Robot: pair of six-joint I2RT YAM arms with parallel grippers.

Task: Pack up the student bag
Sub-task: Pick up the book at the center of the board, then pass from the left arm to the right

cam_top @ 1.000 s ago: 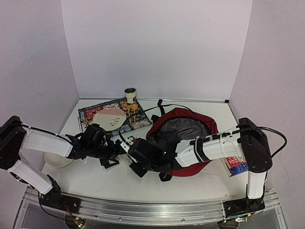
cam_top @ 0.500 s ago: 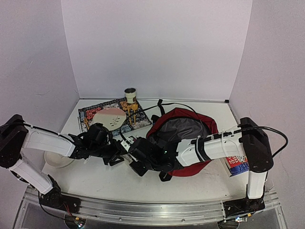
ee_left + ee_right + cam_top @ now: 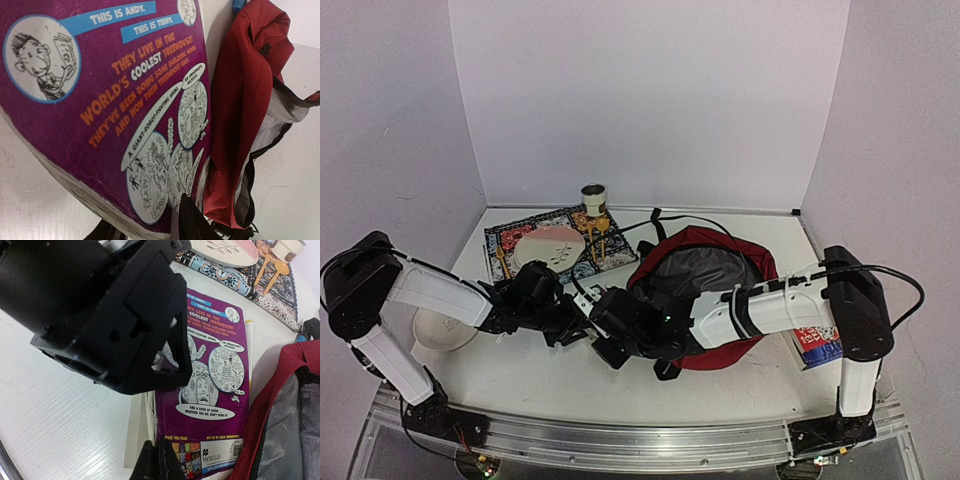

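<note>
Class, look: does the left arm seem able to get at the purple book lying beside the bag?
Probably yes: the left gripper sits right at the purple book's edge. The cover is bare, and the student bag lies off to one side.

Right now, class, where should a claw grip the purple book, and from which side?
On the purple book, pinch the free page edge from the side away from the student bag: it lies flat, and the bag crowds the other edge.
</note>
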